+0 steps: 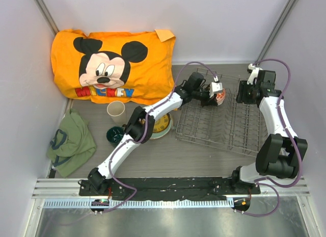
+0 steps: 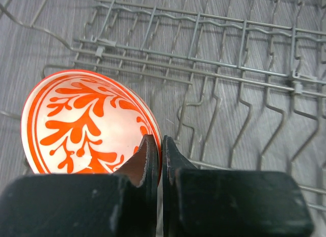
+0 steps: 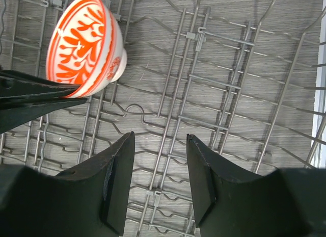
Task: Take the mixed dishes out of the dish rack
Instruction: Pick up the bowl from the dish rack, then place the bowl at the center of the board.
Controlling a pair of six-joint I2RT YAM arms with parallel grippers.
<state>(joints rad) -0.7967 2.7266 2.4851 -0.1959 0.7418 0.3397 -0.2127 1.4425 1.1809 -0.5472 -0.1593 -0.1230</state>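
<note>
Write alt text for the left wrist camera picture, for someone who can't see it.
The left arm's two black fingers are closed on the rim of a small white bowl with a red-orange leaf pattern, its inside facing the camera. Behind it spread the bars and tines of a grey metal wire dish rack.

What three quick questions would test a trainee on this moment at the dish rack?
1. Fill in: the beige handleless cup stands ___ (inside/outside) the grey wire dish rack.
2. What does the left gripper clamp? A the cup; B the rack; C the small red-orange patterned bowl.
3. True or false: the right gripper holds a dish.
Key: 1 outside; 2 C; 3 false.
</note>
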